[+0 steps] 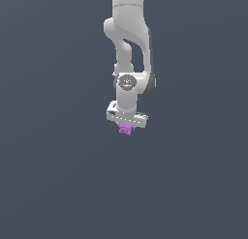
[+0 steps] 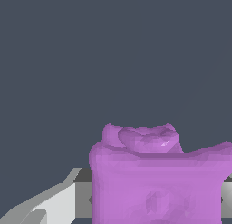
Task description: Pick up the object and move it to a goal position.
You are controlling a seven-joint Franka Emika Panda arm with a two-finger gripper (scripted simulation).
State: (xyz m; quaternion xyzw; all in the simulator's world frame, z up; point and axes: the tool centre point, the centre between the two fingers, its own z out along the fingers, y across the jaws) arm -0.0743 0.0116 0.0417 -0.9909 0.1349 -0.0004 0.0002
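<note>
Purple object fills the lower right of the wrist view, lumpy on top, with a white finger pressed beside it at the lower left. From the exterior view, the white arm hangs down the middle of the frame. Its gripper is closed with fingers wide apart on the tiny object, which pokes out just below it.

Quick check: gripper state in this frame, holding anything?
Gripper: closed on the small bright purple ridged blocky lump, which fills much of the wrist view.
</note>
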